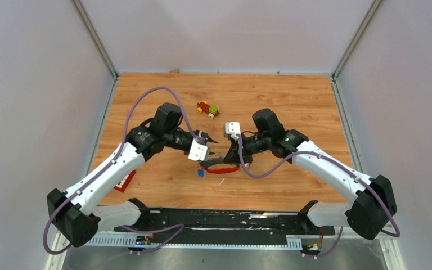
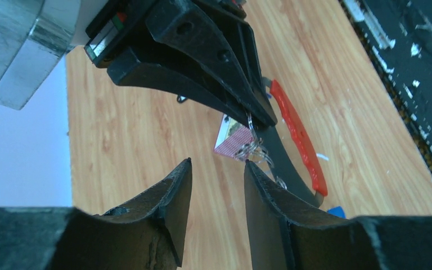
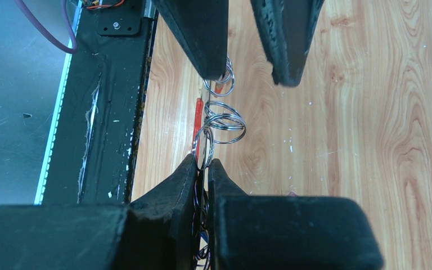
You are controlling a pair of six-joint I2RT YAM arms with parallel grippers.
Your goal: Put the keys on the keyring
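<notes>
The thin, likely slippery silver metal keyring (image 3: 220, 122) is being pinched at its coils by the right gripper (image 3: 203, 166), the left gripper (image 3: 251, 76) being held spread

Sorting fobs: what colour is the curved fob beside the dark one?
The fob is red; left wrist view shows it best.

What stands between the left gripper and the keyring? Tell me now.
Nothing visible. The open left gripper faces the keyring, which the right gripper pinches by one ring; only clear air lies between them.
</notes>
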